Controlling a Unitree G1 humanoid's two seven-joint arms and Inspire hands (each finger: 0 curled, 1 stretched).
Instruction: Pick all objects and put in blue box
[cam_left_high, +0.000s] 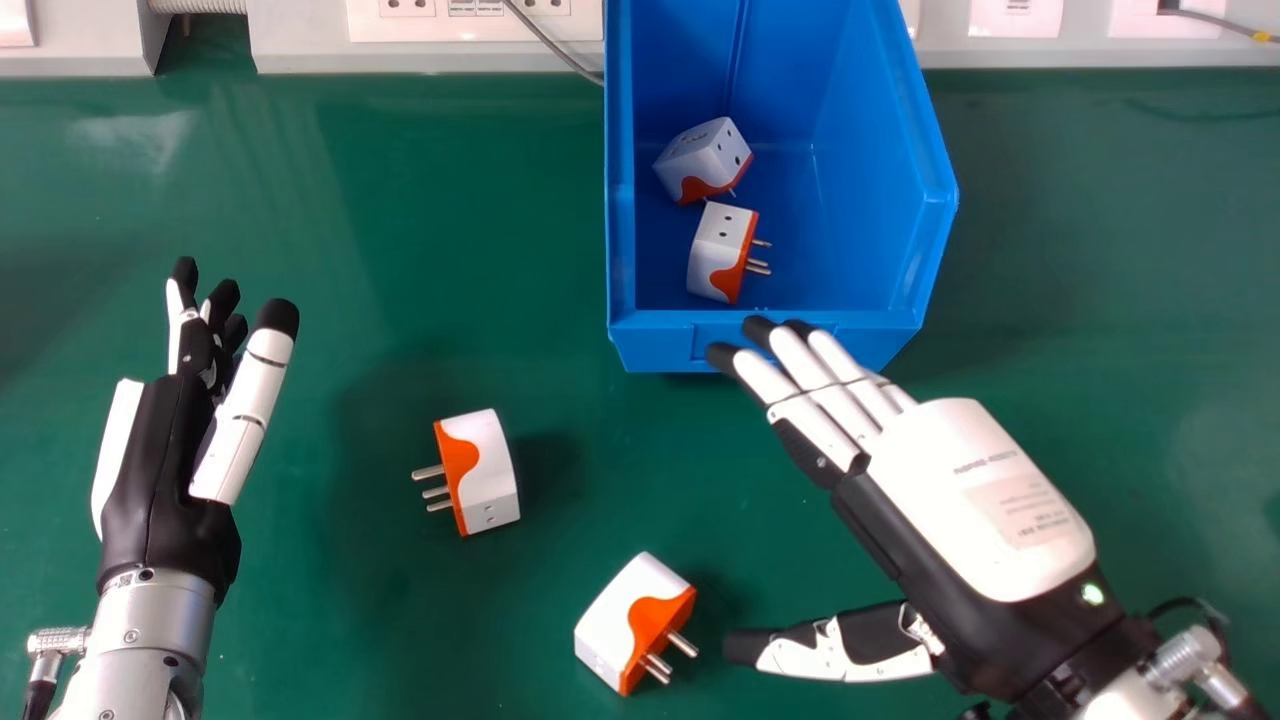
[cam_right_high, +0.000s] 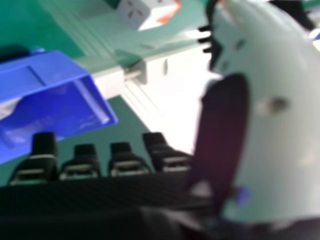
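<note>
Held right robot hand (cam_left_high: 975, 500) spread by blue box (cam_left_high: 655, 345) holding two adapters (cam_left_high: 718, 250), left robot hand (cam_left_high: 155, 450) spread too, room between. Had left adapter (cam_left_high: 488, 465) on worktop (cam_left_high: 430, 250), prongs leftward, long axis fore-and-aft; nearer adapter (cam_left_high: 622, 612), prongs near-right, axis slanting.

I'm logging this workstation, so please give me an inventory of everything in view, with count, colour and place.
Blue box: one, blue, at the table's back
Boxed adapters: two, white and orange, inside it
Loose adapters: two, white and orange, on the table
Table: one, green, under everything
Socket panels: several, white, behind the table
Left hand: one, black and white, left side
Right hand: one, black and white, right side
</note>
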